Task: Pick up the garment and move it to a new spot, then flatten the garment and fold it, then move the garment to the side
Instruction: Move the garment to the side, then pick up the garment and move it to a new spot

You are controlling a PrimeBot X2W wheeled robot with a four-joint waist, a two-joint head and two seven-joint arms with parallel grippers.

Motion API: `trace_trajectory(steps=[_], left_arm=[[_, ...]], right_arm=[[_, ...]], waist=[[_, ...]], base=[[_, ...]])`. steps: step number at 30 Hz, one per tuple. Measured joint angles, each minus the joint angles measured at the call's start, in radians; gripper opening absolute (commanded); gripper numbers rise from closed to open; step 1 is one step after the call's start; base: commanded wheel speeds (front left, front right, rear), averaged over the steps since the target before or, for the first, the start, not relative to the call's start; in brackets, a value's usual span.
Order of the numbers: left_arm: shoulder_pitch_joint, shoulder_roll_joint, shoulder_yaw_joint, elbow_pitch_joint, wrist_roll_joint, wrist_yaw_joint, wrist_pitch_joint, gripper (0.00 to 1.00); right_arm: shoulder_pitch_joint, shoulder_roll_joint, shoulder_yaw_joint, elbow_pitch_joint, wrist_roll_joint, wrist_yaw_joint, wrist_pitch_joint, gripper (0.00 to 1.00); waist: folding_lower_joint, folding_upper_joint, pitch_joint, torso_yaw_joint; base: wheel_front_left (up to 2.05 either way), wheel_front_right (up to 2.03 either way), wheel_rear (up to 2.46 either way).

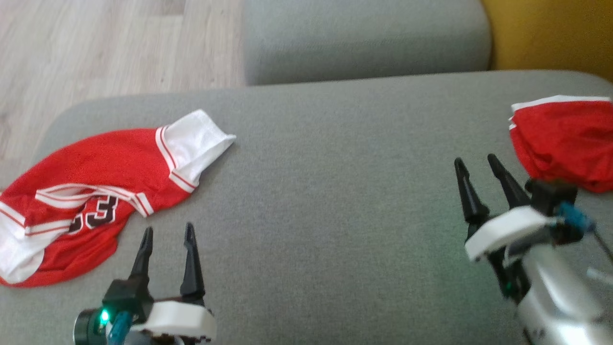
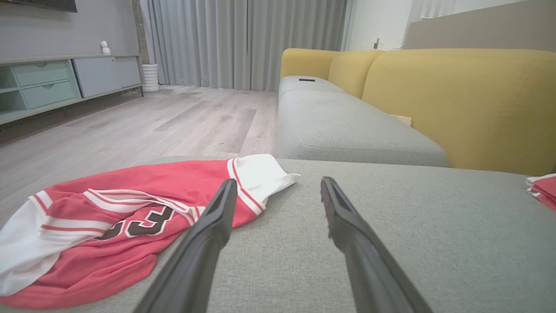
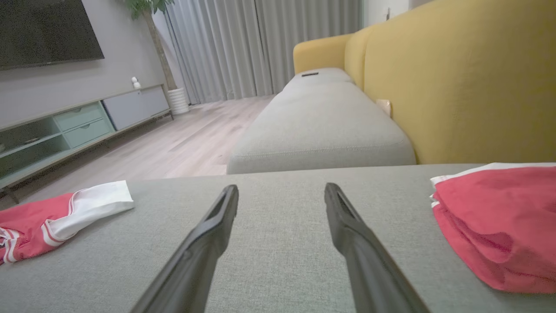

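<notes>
Garment (image 1: 96,191): a red jersey with white-and-red striped trim and dark numerals is seen lying crumpled and unfolded, with one white-banded end thrown out toward the middle of the seat.
Garment's place: it is spread on the grey sofa cushion (image 1: 335,201) at the robot's left, close to the cushion's left edge, and it is held by nothing.
Left hand (image 1: 168,228): the two dark fingers are held well apart and nothing is gripped between them. They are pointed up past the garment's near edge, just beside the cloth, and no contact with it can be made out.
Right hand (image 1: 475,159): the fingers are likewise spread with nothing held, above bare cushion.
Folded red pile (image 1: 565,139): a second red cloth with white edging is seen stacked neatly at the cushion's far right, just beside the right hand and well apart from the garment.
Background: a pale wooden floor (image 1: 96,43) is shown beyond the cushion on the left, and a yellow backrest (image 1: 550,33) on the right.
</notes>
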Motion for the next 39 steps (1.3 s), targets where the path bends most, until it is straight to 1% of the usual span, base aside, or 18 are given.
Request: trace_trajectory(steps=[2,4,6,7,9,13,19,39], left_arm=[[0.014,0.000,0.013,0.011,0.008,-0.010,0.000,1.00],[0.032,-0.001,0.025,0.016,0.017,-0.026,0.000,1.00],[0.053,-0.002,0.035,0.016,0.025,-0.035,0.000,1.00],[0.061,-0.002,0.037,0.016,0.027,-0.043,0.000,1.00],[0.078,-0.003,0.041,0.018,0.044,-0.044,0.000,1.00],[0.106,-0.003,0.060,0.019,0.062,-0.058,0.000,1.00],[0.133,-0.004,0.066,0.030,0.077,-0.069,0.001,1.00],[0.132,-0.004,0.065,0.032,0.087,-0.066,0.001,1.00]], right_arm=[[0.076,0.046,-0.093,-0.083,-0.097,0.000,0.000,1.00],[0.174,0.105,-0.168,-0.157,-0.165,0.000,-0.002,1.00],[0.277,0.154,-0.203,-0.224,-0.222,0.000,-0.002,1.00],[0.321,0.167,-0.209,-0.249,-0.243,0.000,-0.002,1.00],[0.386,0.183,-0.209,-0.287,-0.272,0.000,-0.002,1.00],[0.440,0.192,-0.202,-0.309,-0.280,0.000,-0.002,1.00],[0.463,0.197,-0.205,-0.330,-0.303,0.000,-0.002,1.00],[0.466,0.210,-0.218,-0.341,-0.325,0.000,-0.002,1.00]], waist=[[0.0000,0.0000,-0.020,-0.006],[0.0000,0.0000,-0.038,-0.009],[0.0000,0.0000,-0.054,-0.009],[0.0000,0.0000,-0.060,-0.009],[0.0000,0.0000,-0.071,-0.008],[0.0000,0.0000,-0.088,-0.008],[0.0000,0.0000,-0.108,-0.004],[0.0001,0.0000,-0.112,0.013]], base=[[0.00,0.00,0.00],[0.00,0.00,0.00],[0.00,0.00,0.00],[0.00,0.00,0.00],[0.00,0.00,0.00],[0.00,0.00,0.00],[0.00,0.00,0.00],[0.00,0.00,0.00]])
